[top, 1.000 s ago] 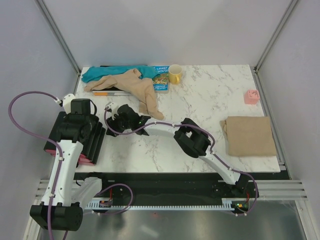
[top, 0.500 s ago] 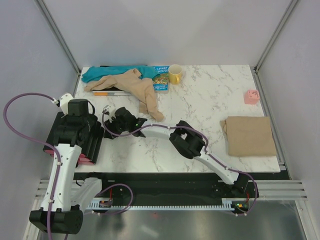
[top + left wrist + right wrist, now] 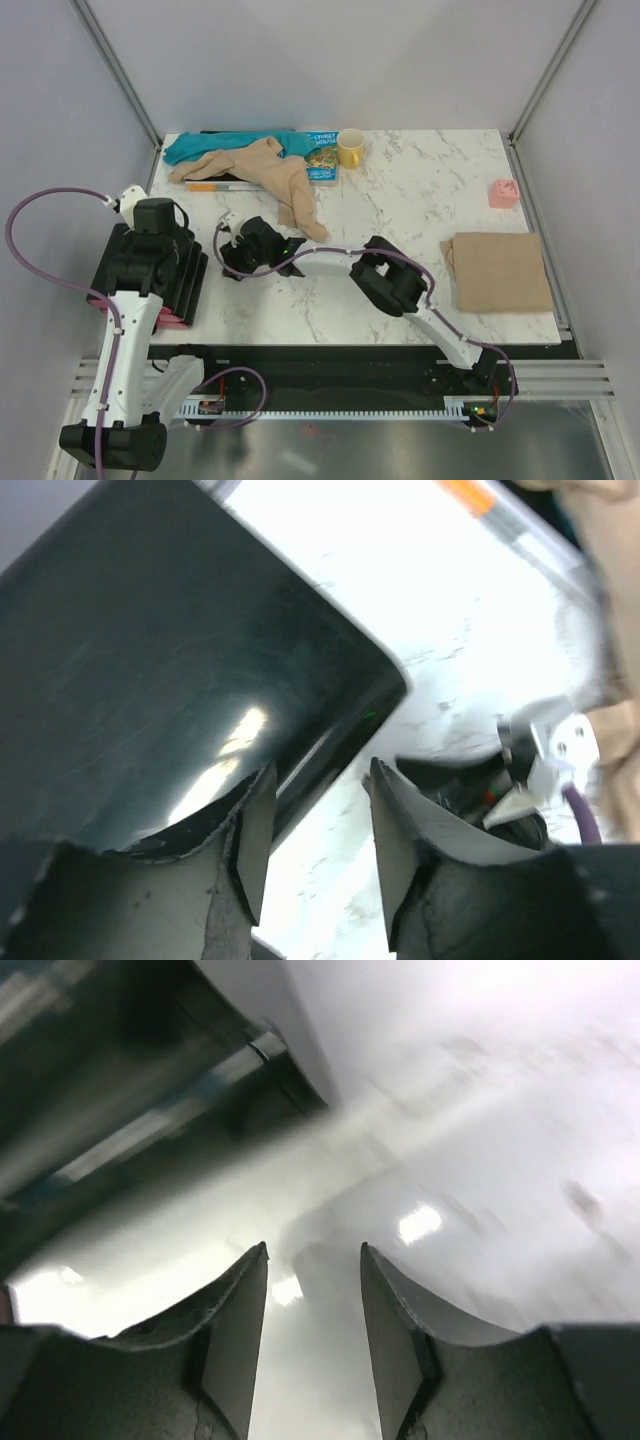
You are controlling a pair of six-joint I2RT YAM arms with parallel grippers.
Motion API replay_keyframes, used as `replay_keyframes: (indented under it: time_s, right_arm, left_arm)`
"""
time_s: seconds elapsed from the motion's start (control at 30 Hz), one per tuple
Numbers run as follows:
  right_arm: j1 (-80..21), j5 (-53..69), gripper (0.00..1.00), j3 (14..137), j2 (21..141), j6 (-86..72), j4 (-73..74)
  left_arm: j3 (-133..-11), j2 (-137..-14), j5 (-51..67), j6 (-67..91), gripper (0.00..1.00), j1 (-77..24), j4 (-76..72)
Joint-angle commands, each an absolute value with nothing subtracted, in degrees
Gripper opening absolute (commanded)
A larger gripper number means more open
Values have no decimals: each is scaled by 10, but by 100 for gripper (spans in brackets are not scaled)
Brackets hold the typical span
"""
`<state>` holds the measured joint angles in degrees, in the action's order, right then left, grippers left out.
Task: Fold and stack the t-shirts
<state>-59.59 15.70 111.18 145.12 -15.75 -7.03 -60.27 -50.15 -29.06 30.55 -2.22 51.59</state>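
Tan t-shirt [image 3: 268, 172], unfolded, is lying diagonally at the table's [image 3: 420, 200] far-left corner, its near tail trailing just beyond the right gripper [image 3: 232, 258], which is hovering spread and empty, closer than the likewise spread left gripper [image 3: 318, 770].

The white marble-pattern table top [image 3: 420, 190] looks smooth and shiny. Left of the glossy yellow mug [image 3: 350, 148], the crumpled tan cloth t-shirt [image 3: 275, 172] and the teal-blue cloth garment [image 3: 200, 148] look soft and matt. The flat black board [image 3: 150, 680] is glossy.
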Motion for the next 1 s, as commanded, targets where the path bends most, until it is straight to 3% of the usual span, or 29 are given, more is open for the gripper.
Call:
replay_keyframes:
  time_s: [0.0, 0.07, 0.13, 0.33, 0.47, 0.53, 0.63, 0.77, 0.97]
  right_arm:
    - [-570, 6, 59, 945, 1304, -53, -55]
    - [-568, -31, 68, 906, 1235, -5, -55]
    - [-550, -56, 63, 864, 1182, 8, -59]
    - [-469, -1, 66, 817, 1102, -44, -71]
    - [-440, 15, 66, 844, 1112, -47, -64]
    - [-425, 18, 71, 907, 1155, -41, -28]
    - [-409, 41, 68, 1054, 1237, -27, 64]
    - [-395, 76, 78, 1234, 1323, -23, 114]
    - [-369, 123, 79, 1324, 1410, -60, 113]
  left_arm:
    - [-565, -477, -210, 308, 52, -20, 427]
    - [-545, -478, -148, 327, 53, -21, 387]
    - [-530, -495, -114, 336, 53, -23, 364]
    - [-577, -571, -115, 309, 53, -25, 342]
    - [-622, -629, -112, 300, 54, -26, 329]
    - [-635, -653, -113, 297, 55, -26, 323]
    - [-658, -697, -93, 293, 56, -26, 323]
    - [-658, -707, -74, 289, 56, -28, 324]
    - [-636, -676, -96, 272, 56, -28, 324]
